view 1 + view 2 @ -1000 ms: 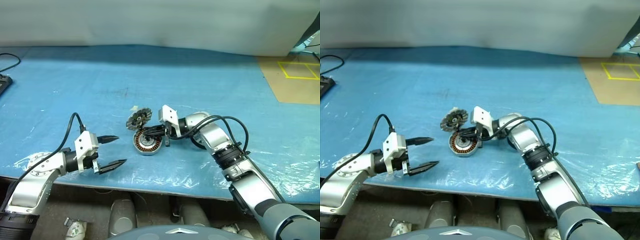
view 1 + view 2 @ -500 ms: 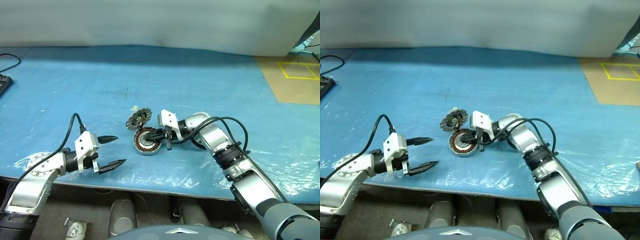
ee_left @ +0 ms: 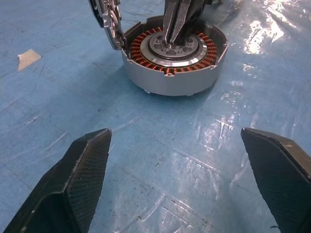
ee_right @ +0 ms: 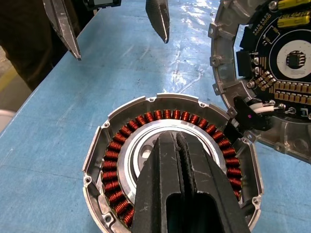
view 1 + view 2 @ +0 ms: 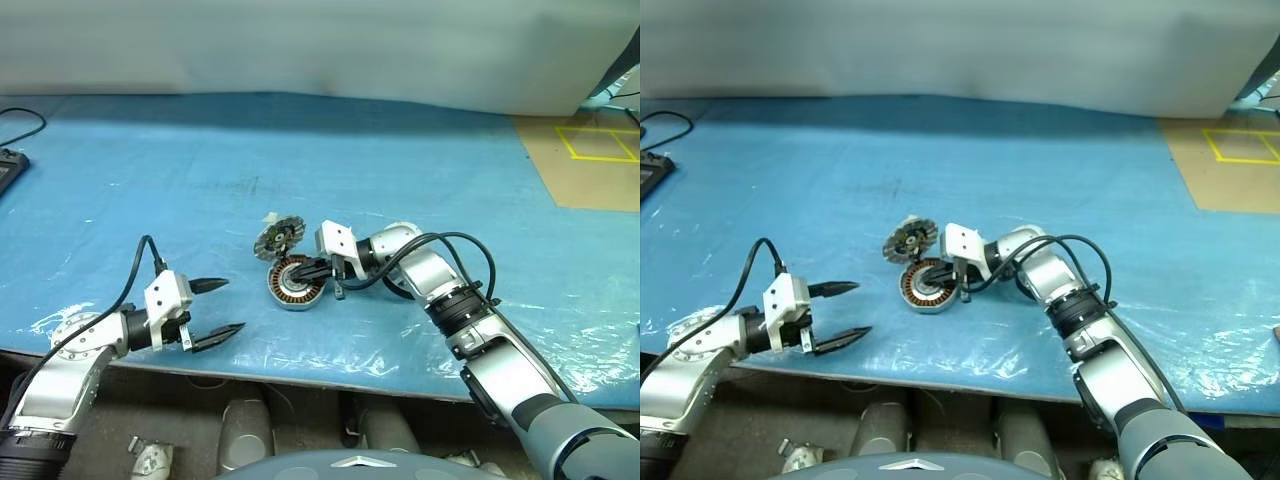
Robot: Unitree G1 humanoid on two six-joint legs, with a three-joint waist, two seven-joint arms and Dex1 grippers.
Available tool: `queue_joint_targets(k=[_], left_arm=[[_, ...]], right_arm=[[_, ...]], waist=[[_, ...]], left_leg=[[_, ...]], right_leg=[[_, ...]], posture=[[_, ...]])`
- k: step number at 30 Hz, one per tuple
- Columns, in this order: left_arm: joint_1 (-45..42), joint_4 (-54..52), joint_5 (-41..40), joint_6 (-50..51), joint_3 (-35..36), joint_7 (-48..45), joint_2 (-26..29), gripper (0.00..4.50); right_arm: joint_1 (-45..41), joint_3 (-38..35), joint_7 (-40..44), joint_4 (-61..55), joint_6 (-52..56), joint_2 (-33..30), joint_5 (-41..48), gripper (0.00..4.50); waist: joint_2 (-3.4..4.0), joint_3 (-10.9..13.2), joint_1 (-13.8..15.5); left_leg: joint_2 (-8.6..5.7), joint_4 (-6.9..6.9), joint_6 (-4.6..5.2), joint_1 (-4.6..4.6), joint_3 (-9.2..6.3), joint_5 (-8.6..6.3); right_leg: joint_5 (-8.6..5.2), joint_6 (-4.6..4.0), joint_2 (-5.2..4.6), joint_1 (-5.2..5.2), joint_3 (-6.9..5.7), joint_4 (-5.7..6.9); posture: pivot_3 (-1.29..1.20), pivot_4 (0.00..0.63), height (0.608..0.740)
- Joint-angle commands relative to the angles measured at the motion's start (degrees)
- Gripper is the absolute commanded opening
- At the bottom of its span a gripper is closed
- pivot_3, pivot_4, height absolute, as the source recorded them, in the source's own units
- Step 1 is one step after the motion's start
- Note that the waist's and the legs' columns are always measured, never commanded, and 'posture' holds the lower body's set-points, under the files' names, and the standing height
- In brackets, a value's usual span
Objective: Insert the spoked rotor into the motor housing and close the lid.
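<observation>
On the blue plastic-covered table point(image 5: 420, 160), near its front edge, the motor housing point(image 5: 293, 283) is lying flat with its open face turned straight up, so its axis is standing vertical and the ring of copper-coloured windings point(image 4: 167, 115) around the silver hub point(image 3: 174, 46) is showing from above. Leaning at the far side of the housing, the lid point(image 5: 276, 238) is standing nearly on edge, its round face tilted toward the robot and its axis running close to level; in the right wrist view this face point(image 4: 272, 73) is showing a dark circuit board with small components, and a short wire bundle is running from it down to the housing rim, where the two parts are touching. The right gripper point(image 5: 303, 270) is reaching in from the right, pointing leftward and slightly down, with its two black fingers point(image 4: 182, 184) pressed together and their tips resting over the housing's hub; nothing is pinched between them. The left gripper point(image 5: 224, 306) is hovering low over the table's front edge, well apart from the housing and to its left, pointing toward it, its fingers point(image 3: 82, 179) spread wide with nothing between them. A small pale scrap point(image 3: 28, 58) is lying on the table near the lid.
</observation>
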Motion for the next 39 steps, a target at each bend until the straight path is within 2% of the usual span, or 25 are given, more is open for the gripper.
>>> queue_joint_targets(k=[1, 7, 15, 26, 39], left_arm=[[0.4, 0.6, 0.2, -2.1, 0.0, -0.7, -0.3, 4.5], [0.2, 2.2, 0.6, -3.7, -0.2, -1.1, -0.5, 4.5], [0.7, 2.4, 0.8, -4.3, -0.2, -1.1, -0.8, 4.5], [1.1, 0.9, 0.7, -3.4, -0.2, -0.2, -0.7, 4.5], [0.4, -0.7, 0.4, -1.3, -0.2, 0.5, -0.4, 4.5]], right_arm=[[0.1, -0.9, 1.2, -1.7, 1.5, -0.7, 1.3, 0.04], [-0.7, -2.3, 2.0, -5.3, 4.4, -0.1, 4.3, 0.04], [-1.2, -1.9, 1.5, -4.5, 3.9, 0.8, 3.5, 0.04], [-1.4, 1.5, -1.2, 6.1, -1.4, 1.7, -3.0, 0.04], [-0.3, 4.8, -0.8, 5.7, -6.3, -2.0, -7.8, 0.04]], waist=[[0.0, 0.0, 0.0], [0.0, 0.0, 0.0], [0.0, 0.0, -0.1], [0.0, 0.0, -0.2], [0.02, -0.1, 0.1]], left_leg=[[0.0, 0.0, 0.0, 0.0, 0.0, 0.0], [0.03, -0.01, 0.01, -0.07, 0.0, 0.0], [0.03, -0.01, 0.01, -0.08, 0.0, 0.0], [0.04, -0.02, 0.01, -0.04, 0.01, -0.01], [-0.02, -0.03, 0.03, 0.3, 0.01, -0.02]], right_leg=[[0.0, 0.0, 0.0, 0.0, 0.0, 0.0], [0.0, 0.0, 0.01, -0.08, -0.01, -0.01], [0.0, 0.0, 0.01, -0.1, 0.0, -0.01], [-0.01, -0.01, 0.01, -0.08, 0.0, -0.01], [-0.02, 0.01, -0.05, 0.3, 0.0, -0.06]], posture=[[0.0, 0.15, 0.74], [0.0, 0.15, 0.74], [0.0, 0.15, 0.74], [0.0, 0.15, 0.74], [0.0, 0.15, 0.74]])
